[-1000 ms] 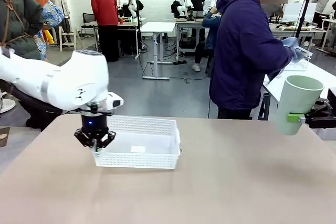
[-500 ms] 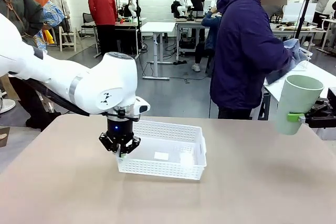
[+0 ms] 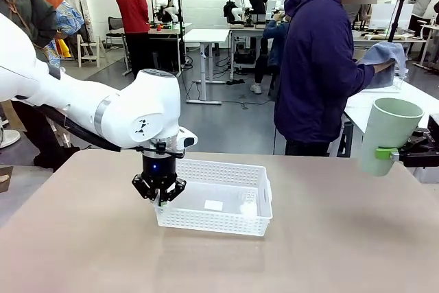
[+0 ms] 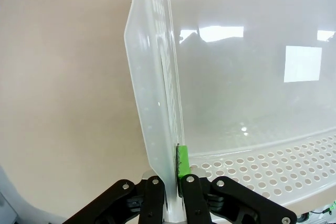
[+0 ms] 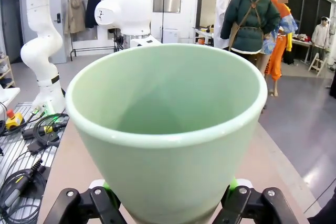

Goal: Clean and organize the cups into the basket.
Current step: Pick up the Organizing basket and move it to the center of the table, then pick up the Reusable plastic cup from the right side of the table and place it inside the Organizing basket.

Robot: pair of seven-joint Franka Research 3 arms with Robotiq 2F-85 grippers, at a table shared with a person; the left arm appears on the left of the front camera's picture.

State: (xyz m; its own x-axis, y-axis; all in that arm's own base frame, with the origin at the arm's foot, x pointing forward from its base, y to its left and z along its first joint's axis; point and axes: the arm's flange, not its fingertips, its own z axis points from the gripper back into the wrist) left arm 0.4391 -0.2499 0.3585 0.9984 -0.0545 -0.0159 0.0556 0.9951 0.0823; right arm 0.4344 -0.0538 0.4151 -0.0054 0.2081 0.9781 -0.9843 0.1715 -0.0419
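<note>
The white lattice basket (image 3: 212, 223) sits on the table left of centre, with nothing in it. My left gripper (image 3: 158, 195) is shut on its left wall. In the left wrist view, my left gripper (image 4: 172, 184) pinches that thin wall (image 4: 152, 103) between its fingers. At the far right, my right gripper (image 3: 388, 155) is shut around a pale mint green cup (image 3: 388, 132), held upright above the table edge. The same cup (image 5: 168, 129) sits mouth-open between my right gripper's (image 5: 168, 205) green pads (image 5: 237, 184).
A person in a navy hoodie (image 3: 319, 66) stands at the table's far right side, holding a blue-grey cloth (image 3: 384, 53) up. The tan tabletop (image 3: 329, 252) spreads out to the right of and in front of the basket. Other people and tables stand farther back.
My left gripper has dragged the basket to the right, towards the table's middle. The person has raised the cloth. The right gripper and cup have stayed still.
</note>
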